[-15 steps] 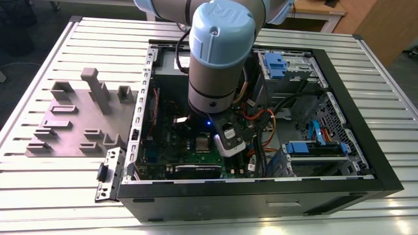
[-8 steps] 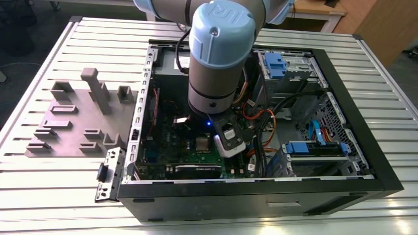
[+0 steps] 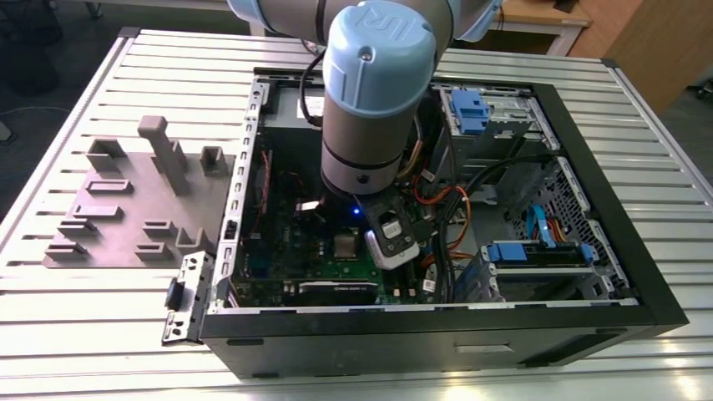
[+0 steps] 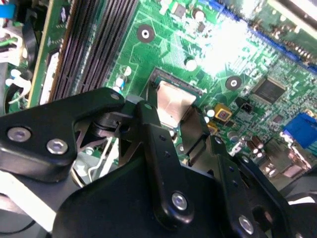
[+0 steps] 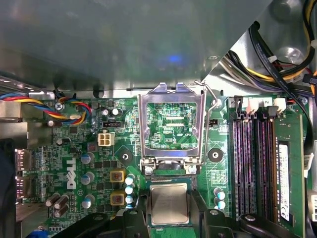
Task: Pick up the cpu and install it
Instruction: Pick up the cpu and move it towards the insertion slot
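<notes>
The cpu [image 5: 169, 203], a small silver-grey square chip, sits between my gripper's two black fingers [image 4: 151, 126] just over the socket on the green motherboard [image 5: 94, 148]. The fingers press against two opposite edges of the chip, so my gripper [image 4: 172, 108] is shut on it. In the first wrist view my gripper [image 5: 169, 214] is right beside the silver socket frame [image 5: 171, 99], which stands flipped open with its lever raised. In the exterior view my gripper [image 3: 390, 241] reaches down into the open computer case [image 3: 446, 326].
Memory slots [image 5: 255, 163] run alongside the socket. Bundles of coloured cables [image 3: 446, 200] and blue drive bays [image 3: 535, 251] fill the case toward the exterior view's right. A grey fixture plate [image 3: 123, 209] with blocks lies on the slatted table at the exterior view's left.
</notes>
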Controlling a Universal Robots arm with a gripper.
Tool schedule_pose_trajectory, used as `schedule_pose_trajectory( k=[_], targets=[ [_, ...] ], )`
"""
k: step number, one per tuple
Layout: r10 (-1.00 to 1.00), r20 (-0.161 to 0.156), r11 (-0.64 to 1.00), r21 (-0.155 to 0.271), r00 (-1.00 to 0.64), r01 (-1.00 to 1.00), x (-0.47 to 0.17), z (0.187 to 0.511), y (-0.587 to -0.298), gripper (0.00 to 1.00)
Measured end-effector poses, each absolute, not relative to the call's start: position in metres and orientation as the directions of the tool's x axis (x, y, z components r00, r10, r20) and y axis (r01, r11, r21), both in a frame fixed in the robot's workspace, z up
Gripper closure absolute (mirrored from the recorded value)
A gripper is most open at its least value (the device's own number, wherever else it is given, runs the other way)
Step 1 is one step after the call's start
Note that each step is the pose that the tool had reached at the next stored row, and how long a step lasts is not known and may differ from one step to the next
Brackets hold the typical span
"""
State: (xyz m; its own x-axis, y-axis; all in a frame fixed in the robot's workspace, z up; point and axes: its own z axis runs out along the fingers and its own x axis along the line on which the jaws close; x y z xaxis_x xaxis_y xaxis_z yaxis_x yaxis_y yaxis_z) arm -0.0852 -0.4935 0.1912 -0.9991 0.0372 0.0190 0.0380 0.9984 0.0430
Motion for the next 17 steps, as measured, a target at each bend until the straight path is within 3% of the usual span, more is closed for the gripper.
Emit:
schedule_pose_trajectory(
  k=[17],
  targets=[
    [0.039, 0.016, 0.998, 0.043, -0.999, 0.039, -0.0851, 0.1891, -0.4935, 0.57]
  ],
)
